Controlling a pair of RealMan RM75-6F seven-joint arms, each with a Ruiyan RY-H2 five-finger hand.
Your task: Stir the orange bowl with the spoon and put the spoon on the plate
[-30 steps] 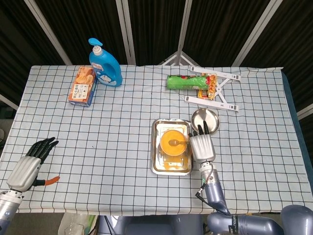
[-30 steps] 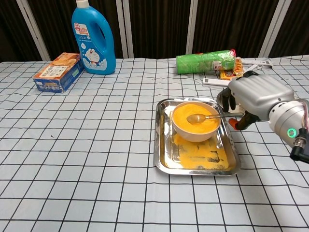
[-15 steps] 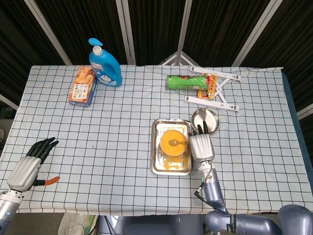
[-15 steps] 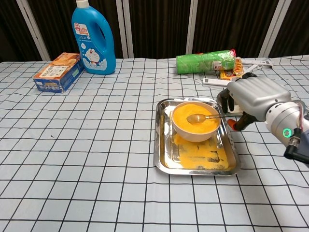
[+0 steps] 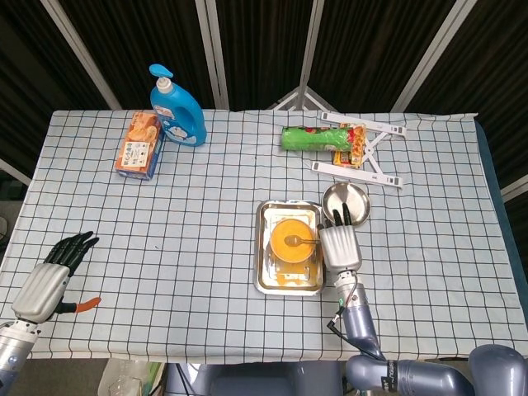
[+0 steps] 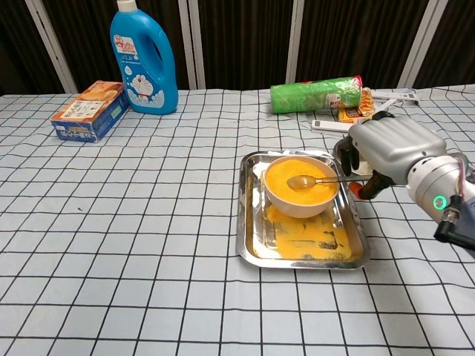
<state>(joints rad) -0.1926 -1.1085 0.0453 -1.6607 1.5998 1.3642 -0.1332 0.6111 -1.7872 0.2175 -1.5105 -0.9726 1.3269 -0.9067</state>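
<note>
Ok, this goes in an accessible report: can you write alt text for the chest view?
The robot's right hand holds a spoon whose tip rests in an orange bowl standing in a steel tray on a checked tablecloth. A blue bottle, a box and a green tube lie behind.

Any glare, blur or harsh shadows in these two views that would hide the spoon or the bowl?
Head view: even light, sharp, though the spoon is small; the metal plate shows mild sheen. Chest view: crisp, soft shadows only; tray has orange powder on it, no blown glare; the right hand hides the spoon handle's end.
</note>
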